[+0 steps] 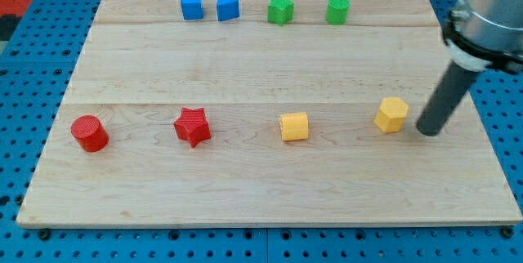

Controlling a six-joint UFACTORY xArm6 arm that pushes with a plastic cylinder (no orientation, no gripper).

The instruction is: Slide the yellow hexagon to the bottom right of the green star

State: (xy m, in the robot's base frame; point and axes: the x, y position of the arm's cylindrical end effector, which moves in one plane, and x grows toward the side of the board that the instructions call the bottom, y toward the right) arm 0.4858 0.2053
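Note:
The yellow hexagon (392, 114) lies on the wooden board at the view's right, about mid-height. My tip (428, 130) rests just to its right, a small gap away and slightly lower. The green star (280, 9) sits near the view's top edge, a little right of centre, well up and to the left of the hexagon. The rod slants up to the arm's grey body at the view's top right corner.
A green cylinder (337, 9) is right of the star. A blue cube (191, 5) and a blue triangular block (228, 6) are at the top left. A yellow block (294, 127), a red star (193, 127) and a red cylinder (89, 133) lie in the lower row.

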